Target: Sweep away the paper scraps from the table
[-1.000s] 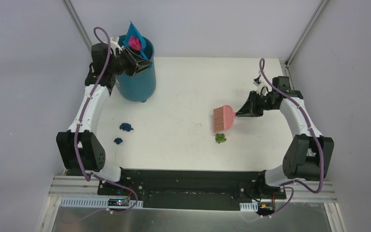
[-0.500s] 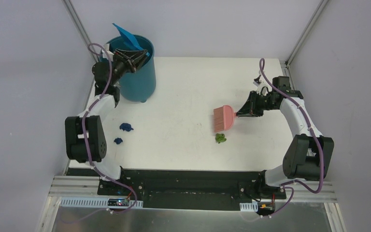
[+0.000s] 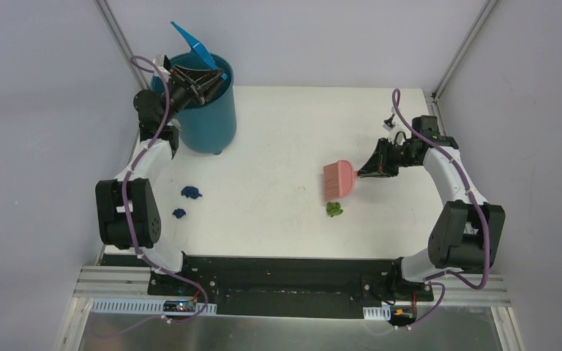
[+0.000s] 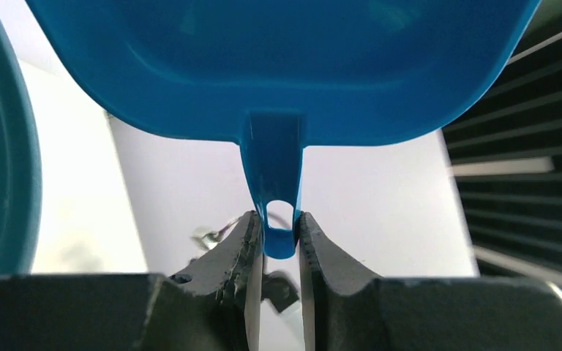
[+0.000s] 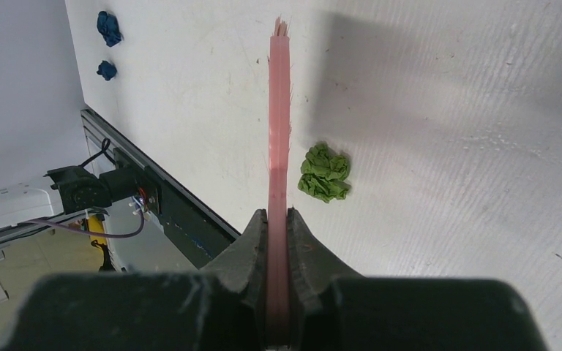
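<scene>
The white table (image 3: pixel 278 131) bears a teal bin (image 3: pixel 208 124) at far left. Above it, the left gripper (image 4: pixel 278 230) pinches the upended blue dustpan (image 4: pixel 278 66) by its handle. The right gripper (image 5: pixel 278 219) clamps the pink brush (image 3: pixel 339 180) at mid-right. A crumpled green paper scrap (image 3: pixel 334 209) lies just near of the brush, and two dark blue paper scraps (image 3: pixel 191 192) lie near-left.

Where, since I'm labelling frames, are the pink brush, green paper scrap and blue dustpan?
pink brush (image 3: pixel 336 180): top external view, bristle head.
green paper scrap (image 5: pixel 325 172): right wrist view, wad's middle.
blue dustpan (image 4: pixel 278 66): left wrist view, pan body.
</scene>
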Motion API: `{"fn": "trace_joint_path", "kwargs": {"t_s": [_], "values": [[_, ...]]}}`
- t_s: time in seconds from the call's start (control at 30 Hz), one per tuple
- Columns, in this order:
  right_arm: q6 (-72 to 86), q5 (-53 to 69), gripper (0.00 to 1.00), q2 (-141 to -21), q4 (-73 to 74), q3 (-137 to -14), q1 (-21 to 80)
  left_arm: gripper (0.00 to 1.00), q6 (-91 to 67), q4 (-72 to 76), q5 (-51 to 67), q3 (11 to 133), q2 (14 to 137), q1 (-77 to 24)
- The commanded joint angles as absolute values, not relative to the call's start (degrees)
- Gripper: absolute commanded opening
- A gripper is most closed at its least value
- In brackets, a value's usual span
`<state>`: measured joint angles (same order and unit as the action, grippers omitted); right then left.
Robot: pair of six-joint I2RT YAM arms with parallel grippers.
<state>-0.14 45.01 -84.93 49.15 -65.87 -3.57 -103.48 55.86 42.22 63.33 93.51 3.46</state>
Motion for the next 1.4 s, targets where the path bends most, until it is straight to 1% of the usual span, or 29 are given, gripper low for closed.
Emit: {"fn": "trace_joint_path", "kwargs": {"t_s": [0.0,0.1,0.17,0.27,0.37,0.5,0.6,0.67,0.77,0.97,1.03,1.13,1.2,1.27,1.33,1.37], "values": [[-1.4,45.7,0.00,-84.7,48.2,-66.2,-4.0,0.00,-79.1,30.5,49.3,69.6,82.7,3.5],[-1.3,46.0,0.00,-84.4,48.2,-66.3,-4.0,0.00,-70.7,20.6,50.1,68.3,78.6,2.1],[-1.2,46.4,0.00,-83.7,48.0,-66.1,-4.0,0.00,-61.7,9.6,49.8,67.9,75.5,1.4],[-1.0,47.1,0.00,-83.3,47.3,-65.7,-4.0,0.00,-49.9,-6.9,46.4,67.2,70.2,0.6],[-1.2,48.2,0.00,-83.3,46.9,-65.7,-3.7,0.00,-43.0,-16.0,43.8,64.4,65.0,0.4],[-2.3,47.4,0.00,-82.1,46.3,-65.9,1.3,0.00,-31.2,-31.7,36.5,64.3,58.7,0.4],[-2.4,45.3,0.00,-82.1,45.3,-66.8,7.4,0.00,-24.8,-40.1,27.8,64.3,55.0,0.1],[-1.7,42.9,0.00,-83.1,44.5,-68.2,12.7,0.00,-23.8,-44.5,21.6,63.7,52.6,0.1],[0.5,40.7,0.00,-85.4,41.3,-71.1,19.0,0.00,-23.1,-47.8,17.2,61.9,49.1,0.1],[8.8,39.5,0.00,-93.0,31.7,-78.5,33.6,0.00,-18.9,-56.2,5.7,64.9,44.6,0.1],[11.6,39.4,0.00,-96.2,29.4,-82.1,38.5,0.00,-20.5,-58.7,5.0,65.3,44.5,0.1],[14.9,40.4,0.00,-101.9,25.1,-87.4,43.4,0.00,-24.6,-60.1,6.2,63.0,44.9,0.1],[18.0,40.9,0.00,-106.2,21.2,-91.0,46.2,0.00,-27.5,-59.9,4.6,61.3,43.8,0.1],[23.0,39.9,0.00,-109.0,14.8,-92.0,48.1,0.00,-30.6,-60.0,2.4,60.8,42.9,0.1],[30.0,38.8,0.00,-110.8,4.9,-91.1,49.2,0.00,-34.3,-61.0,2.3,61.3,43.1,0.1],[30.0,38.8,0.00,-112.9,2.2,-92.5,49.7,0.00,-35.8,-61.6,2.7,61.8,43.8,0.1]]}}
